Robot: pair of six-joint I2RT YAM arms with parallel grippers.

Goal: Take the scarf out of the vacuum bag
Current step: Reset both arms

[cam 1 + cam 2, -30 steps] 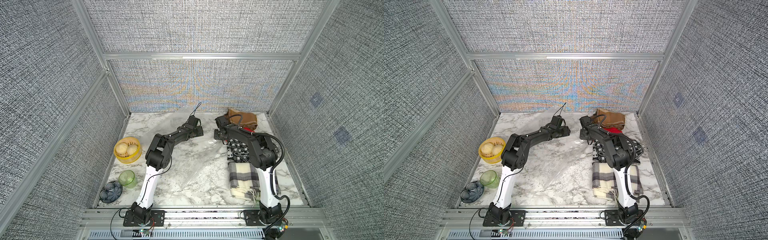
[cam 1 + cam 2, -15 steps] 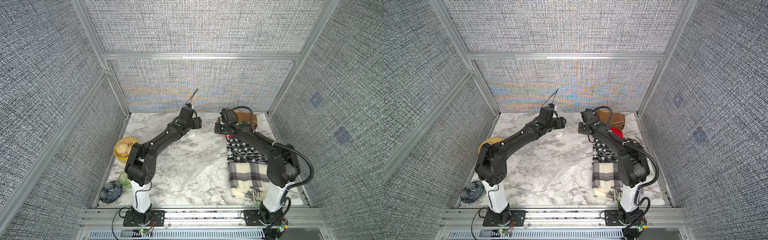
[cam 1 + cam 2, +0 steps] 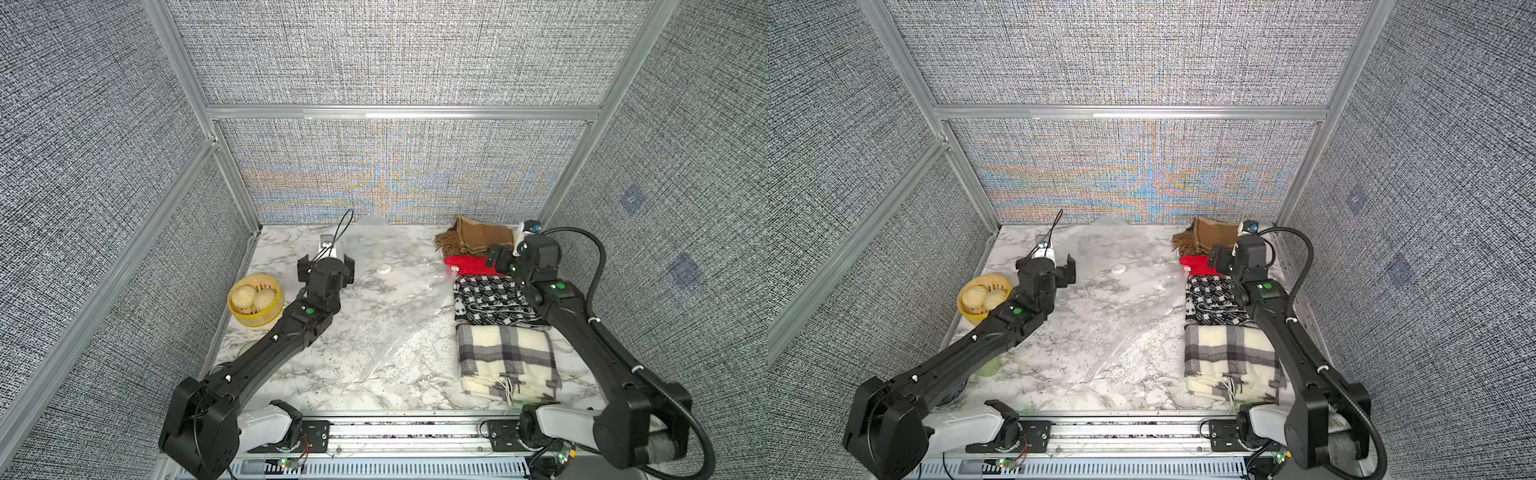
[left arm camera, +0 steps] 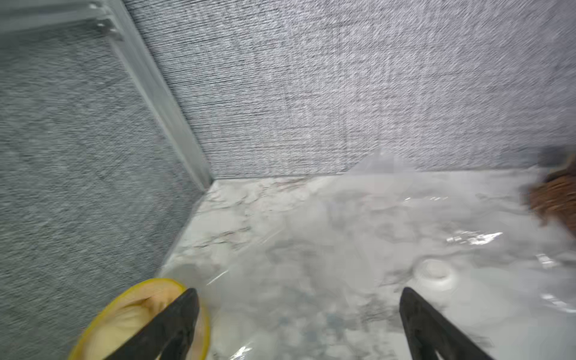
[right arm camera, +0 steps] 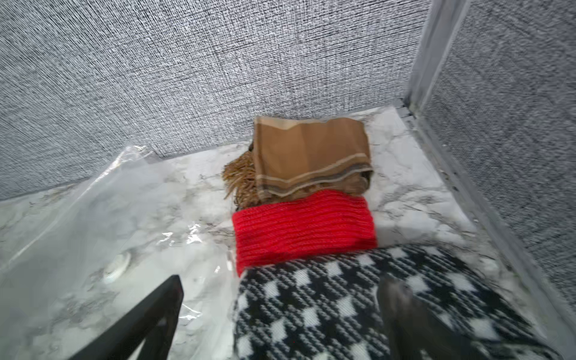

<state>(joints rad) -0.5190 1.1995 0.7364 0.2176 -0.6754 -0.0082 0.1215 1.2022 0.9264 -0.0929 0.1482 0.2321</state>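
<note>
The vacuum bag point(image 3: 399, 299) point(image 3: 1133, 299) lies flat and crinkled on the marble table, white valve point(image 3: 384, 269) facing up, and I see nothing inside it. Several folded scarves lie in a row along its right edge: brown point(image 3: 478, 239), red point(image 3: 467, 264) point(image 5: 304, 227), houndstooth point(image 3: 486, 303) point(image 5: 343, 308) and cream plaid point(image 3: 503, 357). My left gripper point(image 3: 326, 266) point(image 3: 1045, 266) point(image 4: 298, 291) hangs open over the bag's back left part. My right gripper point(image 3: 505, 259) point(image 3: 1225, 261) point(image 5: 280, 280) is open above the houndstooth and red scarves. Neither holds anything.
A yellow basket point(image 3: 239, 318) with two buns stands at the left wall, close to the left arm. A green cup point(image 3: 988, 368) shows partly under that arm. Fabric walls close in the back and both sides.
Both grippers have opened and let go of the bag's back edge. The left arm swung out to the left, the right arm to the right over the scarves.
</note>
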